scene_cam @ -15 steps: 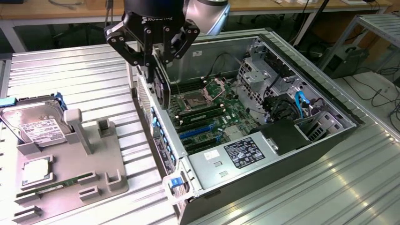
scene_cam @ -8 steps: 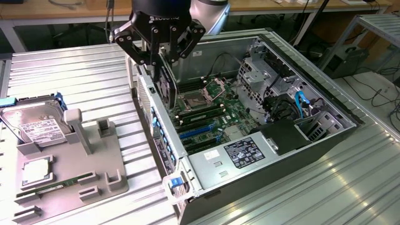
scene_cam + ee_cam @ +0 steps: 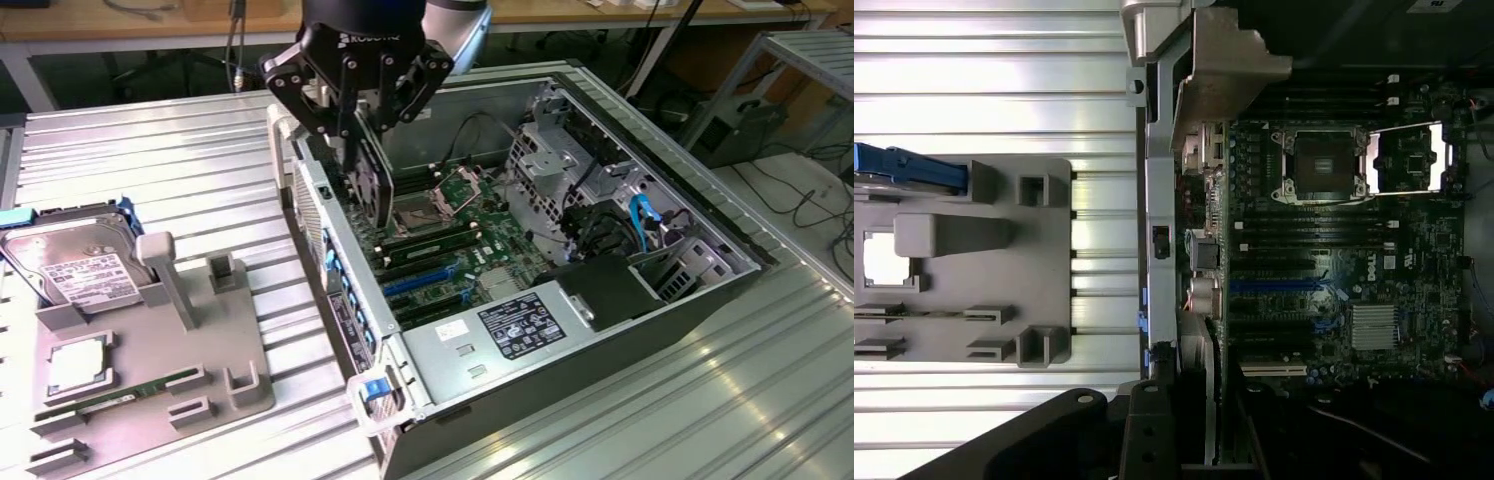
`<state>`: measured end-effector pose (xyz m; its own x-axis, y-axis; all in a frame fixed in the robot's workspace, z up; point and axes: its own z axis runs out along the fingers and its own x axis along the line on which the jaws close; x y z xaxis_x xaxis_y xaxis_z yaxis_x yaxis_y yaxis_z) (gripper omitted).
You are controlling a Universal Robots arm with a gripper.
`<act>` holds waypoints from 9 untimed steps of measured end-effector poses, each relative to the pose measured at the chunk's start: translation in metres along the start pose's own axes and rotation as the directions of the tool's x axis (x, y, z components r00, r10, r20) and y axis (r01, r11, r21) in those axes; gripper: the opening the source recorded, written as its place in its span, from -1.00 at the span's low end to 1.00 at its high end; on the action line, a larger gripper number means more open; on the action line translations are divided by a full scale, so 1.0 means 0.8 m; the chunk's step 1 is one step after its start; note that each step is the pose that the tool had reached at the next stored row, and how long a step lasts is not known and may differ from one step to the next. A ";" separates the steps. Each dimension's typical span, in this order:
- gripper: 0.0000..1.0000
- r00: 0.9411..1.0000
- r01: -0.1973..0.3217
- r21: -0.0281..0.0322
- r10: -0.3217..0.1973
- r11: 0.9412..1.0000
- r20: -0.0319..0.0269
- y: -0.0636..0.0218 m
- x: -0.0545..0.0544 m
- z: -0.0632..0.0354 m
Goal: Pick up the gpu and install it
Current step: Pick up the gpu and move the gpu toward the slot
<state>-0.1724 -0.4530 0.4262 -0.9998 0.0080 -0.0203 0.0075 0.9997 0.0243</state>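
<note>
Currently, gripper [image 3: 363, 130] hangs over the open PC case [image 3: 694, 250], with its fingers [image 3: 323, 110] clamped on the upper edge of the gpu [image 3: 372, 185]. Card is held on edge, approx. upright, dark face toward the camera. Its lower end is still high, well above the motherboard [image 3: 467, 240] and close to the case wall on the exterior view's left. The card touches no slot. On the table [image 3: 160, 150], at the exterior view's left, a gray holder [image 3: 200, 370] carries a hard drive [image 3: 80, 265] and a memory stick [image 3: 114, 397], well apart from the case.
</note>
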 end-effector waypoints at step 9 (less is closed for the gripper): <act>-0.45 1.000 0.000 0.000 0.000 1.000 0.000 0.000 -0.010 0.000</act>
<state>-0.1640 -0.4530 0.4262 -0.9998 0.0081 -0.0202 0.0076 0.9997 0.0242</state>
